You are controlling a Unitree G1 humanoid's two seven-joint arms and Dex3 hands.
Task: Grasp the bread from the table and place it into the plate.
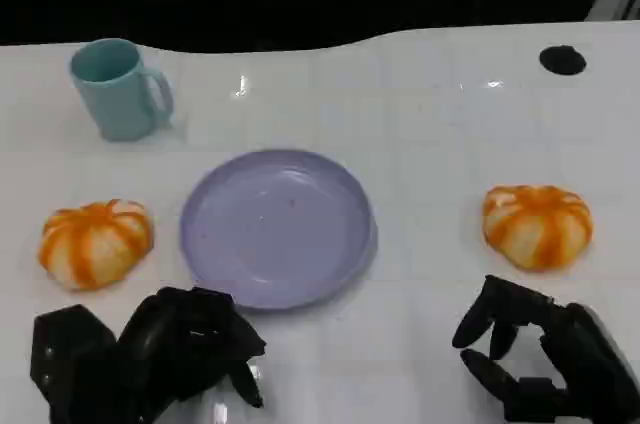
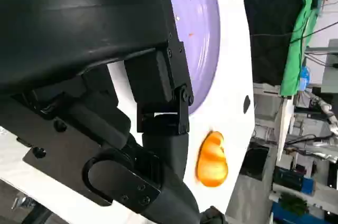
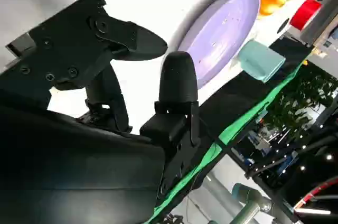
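Bread (image 1: 95, 242) left, bread (image 1: 537, 225) right of plate (image 1: 277, 227); mug (image 1: 119, 89) behind. Both hands released, holding nothing.

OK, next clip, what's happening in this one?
Nothing is being handled yet. Two orange-striped breads lie on the white table, the left bread and the right bread, either side of the bare purple plate. The left hand and right hand sit at the near edge, holding nothing. A teal mug stands further back.

Both hands, the left hand (image 1: 150, 349) and the right hand (image 1: 540, 354), are made of glossy black plastic segments; small screws are seen on the shells.
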